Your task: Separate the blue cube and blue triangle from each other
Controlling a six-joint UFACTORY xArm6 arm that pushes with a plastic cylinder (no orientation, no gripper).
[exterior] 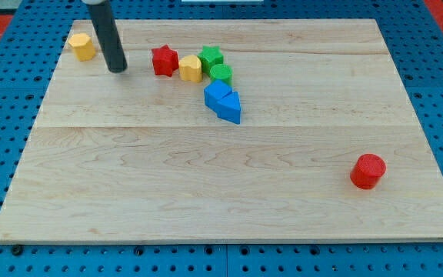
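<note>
camera view | blue cube (216, 94) touching blue triangle (230, 107); my tip (118, 70) well left

Blue cube (216, 94), blue triangle (230, 107)

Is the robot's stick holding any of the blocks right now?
No, nothing is held. My tip rests on the bare board, apart from every block, to the view's left of the red star. The blue cube and blue triangle still touch.
</note>
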